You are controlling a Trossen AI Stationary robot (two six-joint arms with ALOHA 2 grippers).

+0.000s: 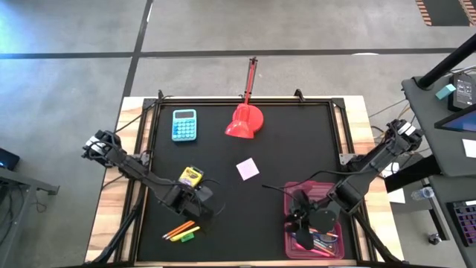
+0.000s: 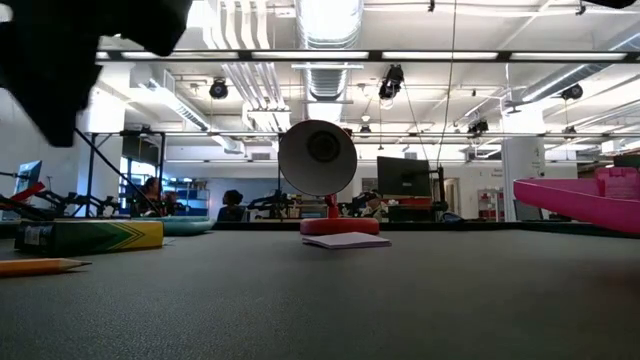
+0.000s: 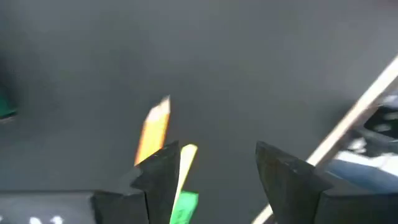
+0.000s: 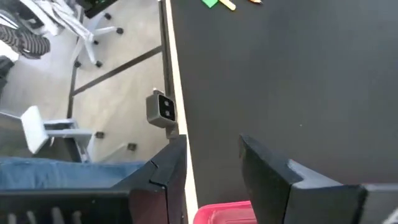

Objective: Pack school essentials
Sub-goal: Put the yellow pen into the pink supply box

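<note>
My left gripper (image 1: 199, 202) (image 3: 214, 180) hovers open over the mat just beyond an orange pencil (image 3: 154, 129), a yellow pencil (image 3: 185, 163) and a small green block (image 3: 184, 207), which lie flat near the table's near edge (image 1: 181, 231). The yellow-green crayon box (image 1: 190, 176) (image 2: 85, 235) lies flat just behind that gripper. A pale pink note pad (image 1: 248, 168) (image 2: 345, 240) lies mid-table. My right gripper (image 1: 301, 216) (image 4: 211, 174) hangs open over the pink tray (image 1: 291, 240) (image 4: 224, 213), which holds pens (image 1: 325, 240). I cannot see the scissors.
A light-blue calculator (image 1: 184, 124) and a red domed lamp (image 1: 245, 120) (image 2: 320, 160) with its red stick stand at the far side. The black mat between the note pad and the near edge is bare. Beyond the table are chairs and people.
</note>
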